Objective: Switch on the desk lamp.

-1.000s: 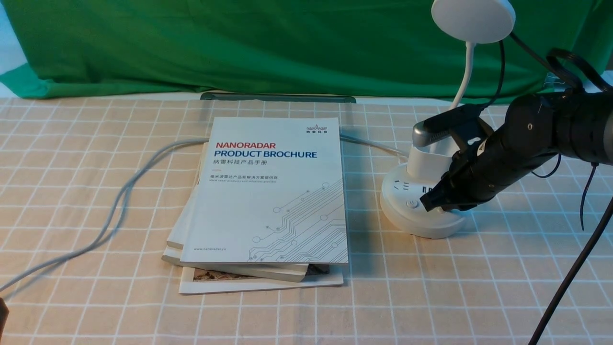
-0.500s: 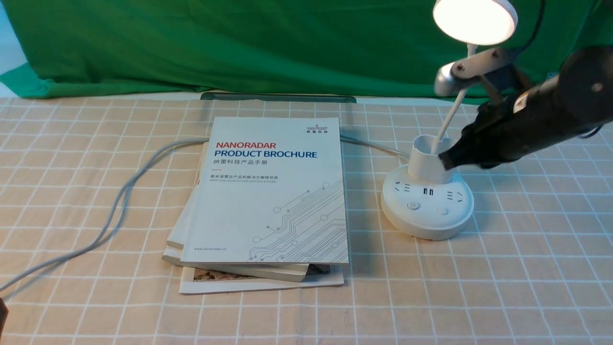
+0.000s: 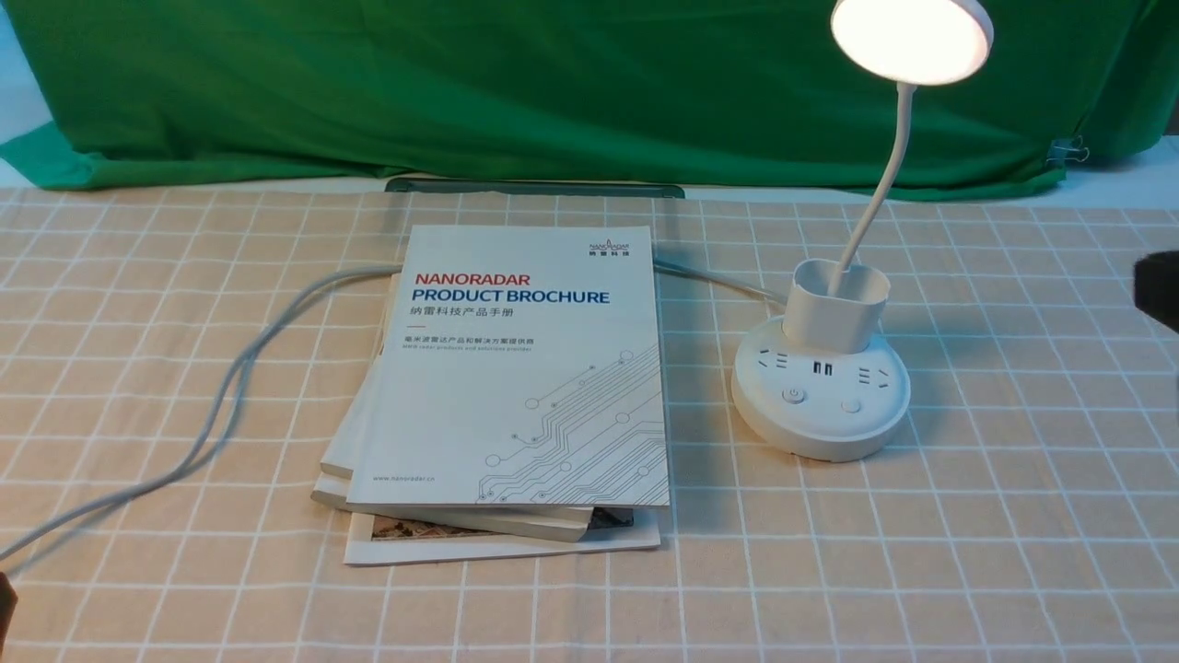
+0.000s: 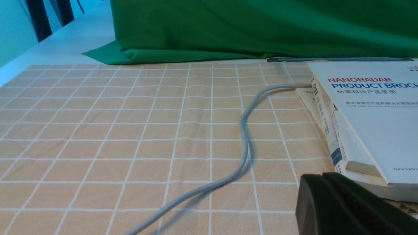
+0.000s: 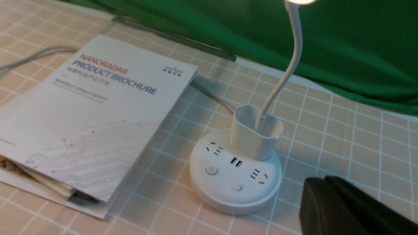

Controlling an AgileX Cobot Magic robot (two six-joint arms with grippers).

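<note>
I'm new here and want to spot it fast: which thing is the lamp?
Find the checked tablecloth; right of the stack of brochures stands the desk lamp. It alone is a round white base with sockets, a thin bent neck and a glowing disc on top.

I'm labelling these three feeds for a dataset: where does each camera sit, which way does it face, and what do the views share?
Front view: between the arms, facing forward over the tablecloth to the lit desk lamp and brochure stack; only a dark bit of the right arm shows.
Left wrist view: low on the left arm, facing the grey cable and green backdrop; left pincer shut.
Right wrist view: on the right arm, looking down at the lamp; right pincer shut.
All three share the brochure stack.
</note>
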